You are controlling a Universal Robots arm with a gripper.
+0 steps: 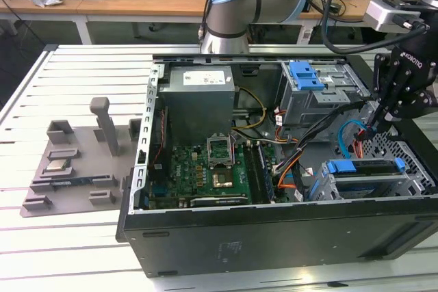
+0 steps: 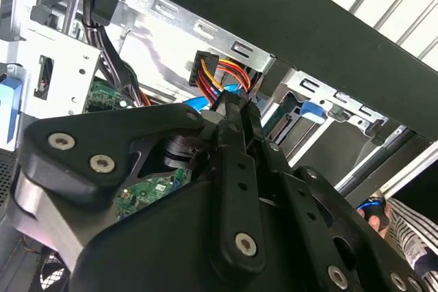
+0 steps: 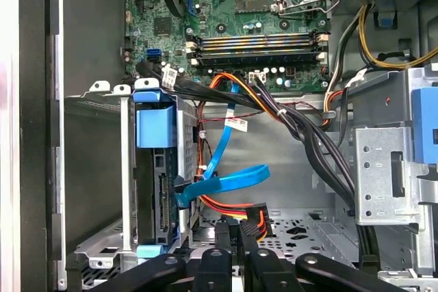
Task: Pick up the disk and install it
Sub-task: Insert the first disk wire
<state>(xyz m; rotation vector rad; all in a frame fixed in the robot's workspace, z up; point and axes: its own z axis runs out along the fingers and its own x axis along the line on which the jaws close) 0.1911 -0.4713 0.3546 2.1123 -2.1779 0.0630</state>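
Your pincer (image 1: 375, 126), fingers closed on a cable, hovers inside the case (image 1: 274, 237) by the cables (image 3: 226, 182), while the disk (image 1: 366, 177) sits in its cage; I judge it stiff, weighty and shock-sensitive, best gripped by its blue carrier edges.

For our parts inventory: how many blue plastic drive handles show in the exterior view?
2. One handle on the upper drive cage; another on the disk in the lower cage. More may be hidden.
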